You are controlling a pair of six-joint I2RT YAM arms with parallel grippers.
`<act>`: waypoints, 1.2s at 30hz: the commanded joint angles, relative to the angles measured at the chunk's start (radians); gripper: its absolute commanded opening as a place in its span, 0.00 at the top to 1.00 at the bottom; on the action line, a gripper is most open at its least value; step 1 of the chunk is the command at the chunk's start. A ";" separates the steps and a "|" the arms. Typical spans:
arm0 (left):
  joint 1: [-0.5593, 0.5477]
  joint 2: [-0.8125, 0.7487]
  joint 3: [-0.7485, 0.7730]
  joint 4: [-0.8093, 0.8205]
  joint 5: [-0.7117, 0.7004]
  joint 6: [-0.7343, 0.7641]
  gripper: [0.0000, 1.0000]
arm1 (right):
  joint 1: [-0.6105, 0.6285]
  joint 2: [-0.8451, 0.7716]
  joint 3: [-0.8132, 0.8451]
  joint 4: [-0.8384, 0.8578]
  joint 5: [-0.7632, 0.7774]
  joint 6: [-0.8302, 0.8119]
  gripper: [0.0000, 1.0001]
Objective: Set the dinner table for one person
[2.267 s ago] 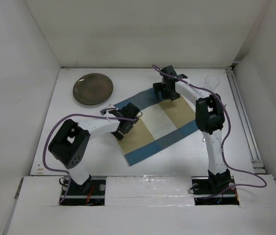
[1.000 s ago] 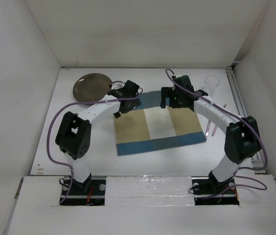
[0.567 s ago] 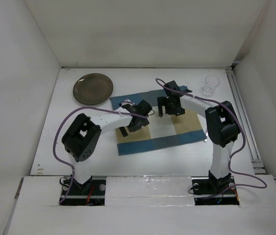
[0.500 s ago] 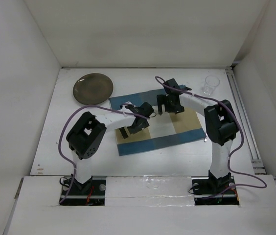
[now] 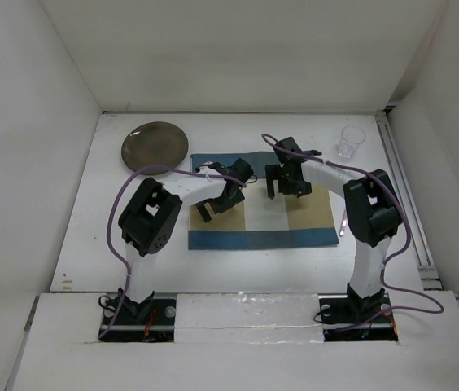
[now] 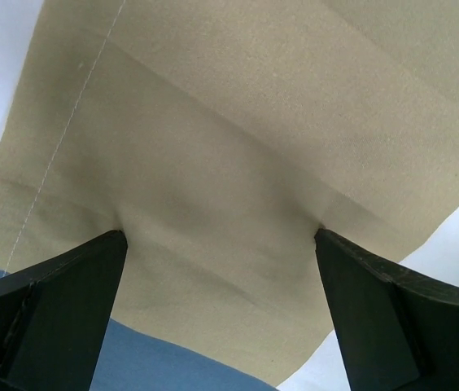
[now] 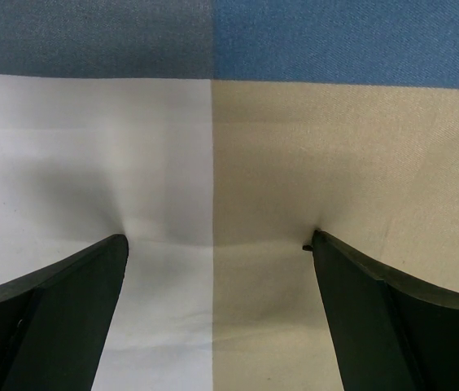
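The blue, tan and white patchwork placemat lies flat on the white dinner table, square to its front edge. My left gripper is open, with both fingertips pressed down on the mat's left tan patch; the cloth dimples at each tip. It shows open in the left wrist view. My right gripper is open too, pressing on the seam between the white and tan panels. It shows open in the right wrist view. Neither gripper holds anything.
A dark round plate sits at the back left, just beyond the mat's corner. A clear glass stands at the back right. A thin pale utensil lies at the mat's right edge, partly behind the right arm. White walls enclose the table.
The placemat has turned from a skewed angle to lie square with the table's front edge. Both grippers have shifted with it while staying open on the cloth.
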 commanded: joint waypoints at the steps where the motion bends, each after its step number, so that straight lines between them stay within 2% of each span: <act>1: 0.013 0.050 0.028 -0.014 -0.044 -0.007 0.00 | 0.003 -0.019 -0.019 -0.026 0.033 0.002 0.00; 10: 0.013 -0.013 0.003 -0.020 -0.044 -0.007 0.00 | -0.017 -0.055 -0.003 0.010 0.033 0.005 0.00; 14: 0.002 -0.084 0.003 -0.029 -0.098 -0.007 0.00 | 0.003 -0.170 -0.037 0.083 0.093 0.072 0.00; 19: -0.042 -0.117 0.065 -0.141 -0.216 -0.051 0.00 | 0.064 -0.267 -0.091 0.109 0.142 0.097 0.00; 22: -0.053 -0.137 0.075 -0.155 -0.216 -0.062 0.00 | 0.106 -0.267 -0.150 0.099 0.131 0.128 0.00; 30: -0.062 -0.185 -0.077 -0.052 -0.145 -0.029 0.00 | 0.206 -0.267 -0.325 0.108 0.140 0.206 0.00; 36: -0.042 -0.069 -0.077 0.027 -0.081 0.025 0.00 | 0.193 -0.192 -0.333 0.149 0.077 0.186 0.00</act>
